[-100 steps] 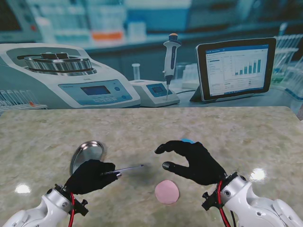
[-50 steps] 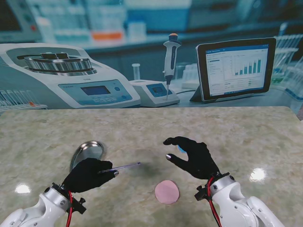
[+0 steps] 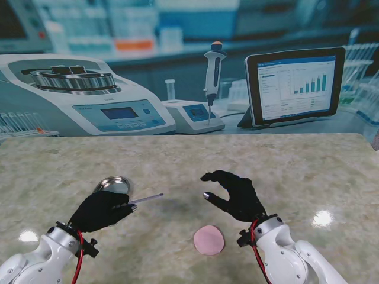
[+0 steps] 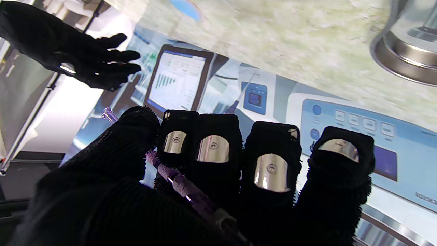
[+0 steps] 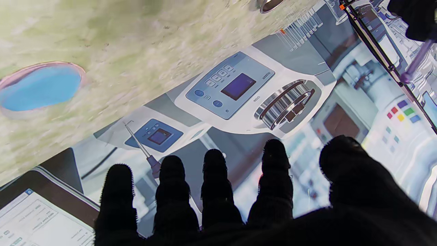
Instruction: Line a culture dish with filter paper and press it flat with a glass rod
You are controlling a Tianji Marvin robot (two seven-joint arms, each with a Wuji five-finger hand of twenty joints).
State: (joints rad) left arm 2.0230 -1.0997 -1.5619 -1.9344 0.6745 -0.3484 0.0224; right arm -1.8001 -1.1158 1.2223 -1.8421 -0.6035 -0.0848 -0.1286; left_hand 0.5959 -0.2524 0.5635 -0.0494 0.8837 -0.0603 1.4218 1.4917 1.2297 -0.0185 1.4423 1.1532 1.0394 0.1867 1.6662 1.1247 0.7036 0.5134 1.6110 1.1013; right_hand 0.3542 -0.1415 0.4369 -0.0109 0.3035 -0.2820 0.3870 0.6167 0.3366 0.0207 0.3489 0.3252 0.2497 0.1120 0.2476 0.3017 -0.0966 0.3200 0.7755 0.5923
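My left hand [image 3: 100,210] is shut on a thin glass rod [image 3: 147,198] that points right, above the marble table. The left wrist view shows the rod [image 4: 184,188] pinched between thumb and fingers [image 4: 211,150]. Just beyond this hand lies a shiny metal dish [image 3: 111,184], partly hidden by it. My right hand [image 3: 234,194] hovers at mid-table, open with its fingers apart and curled. A pink paper disc [image 3: 208,239] lies flat nearer to me, between the hands. In the right wrist view a round shallow dish with blue inside [image 5: 41,87] rests on the table; the stand view hides it behind my right hand.
A printed lab backdrop [image 3: 189,89] showing a centrifuge, a pipette and a tablet stands along the table's far edge [image 3: 189,135]. Bright light spots [image 3: 323,218] sit on the marble near both front corners.
My left hand has carried the rod to the left and a little farther from me, covering more of the metal dish. My right hand has drawn left and now hides the blue dish.
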